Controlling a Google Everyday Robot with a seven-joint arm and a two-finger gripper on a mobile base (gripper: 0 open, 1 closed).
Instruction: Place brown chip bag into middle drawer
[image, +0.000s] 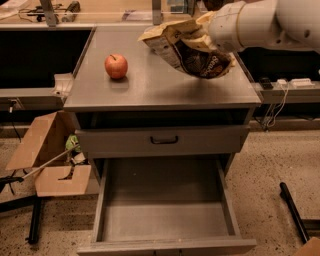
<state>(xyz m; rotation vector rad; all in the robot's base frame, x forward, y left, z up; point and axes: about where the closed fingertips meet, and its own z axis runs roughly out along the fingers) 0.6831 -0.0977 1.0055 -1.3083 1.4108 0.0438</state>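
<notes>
The brown chip bag (192, 47) hangs in the air above the right part of the grey cabinet top (150, 87), tilted, with its tan edge toward the left. My gripper (204, 34) is at the end of the white arm coming in from the upper right and is shut on the bag's upper right part; the bag hides most of the fingers. The middle drawer (165, 215) is pulled out wide open low at the front of the cabinet, and its flat grey floor is bare.
A red apple (116, 66) sits on the left of the cabinet top. A shut drawer with a black handle (164, 140) is above the open one. A cardboard box (47, 157) stands on the floor at left, a black bar (295, 212) at right.
</notes>
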